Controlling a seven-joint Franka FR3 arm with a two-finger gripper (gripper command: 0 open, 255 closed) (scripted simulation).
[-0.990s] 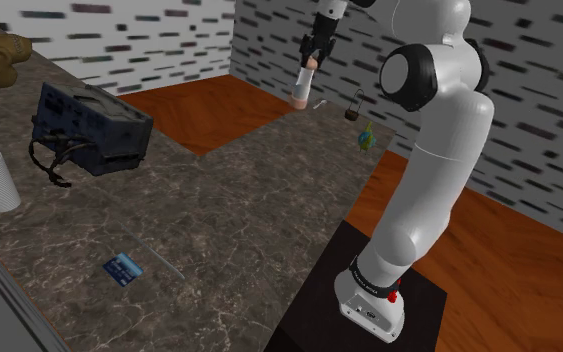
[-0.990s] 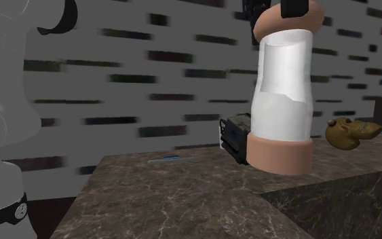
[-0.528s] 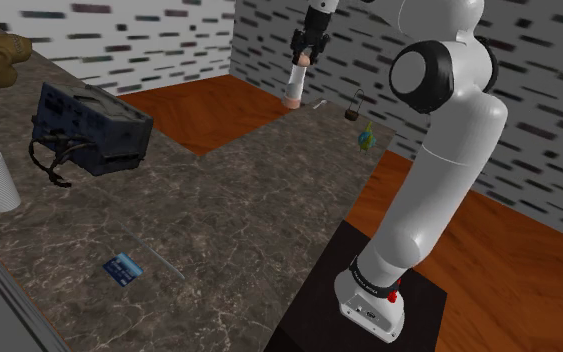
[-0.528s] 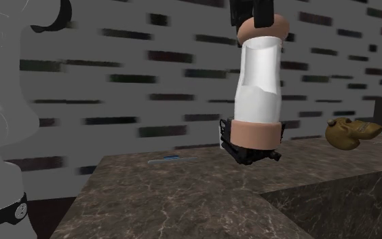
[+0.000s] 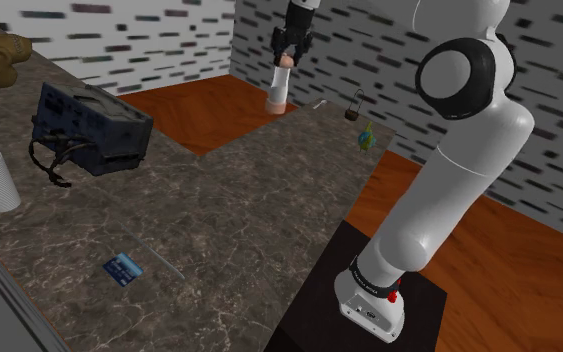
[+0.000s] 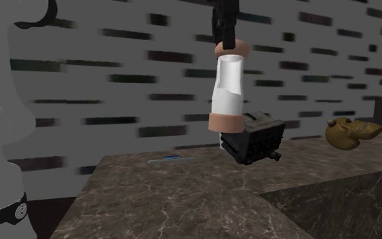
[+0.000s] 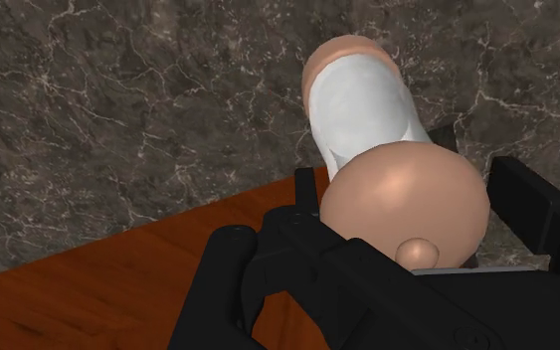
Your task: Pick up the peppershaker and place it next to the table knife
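The pepper shaker (image 5: 279, 88) is clasped tight at its tan cap by the gripper (image 5: 285, 55) and hangs clear above the counter's (image 5: 249, 200) far edge. The pick is judged done and the carry is in hand. Next, a long sweep is called for toward what is taken for the knife (image 5: 159, 261), beside the blue card (image 5: 124, 268).

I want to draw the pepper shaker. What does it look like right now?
The pepper shaker is a tall tube with a white middle, a tan rounded cap with a small knob and a tan base. The black gripper clasps its cap, so it hangs nearly upright above the dark marbled counter.
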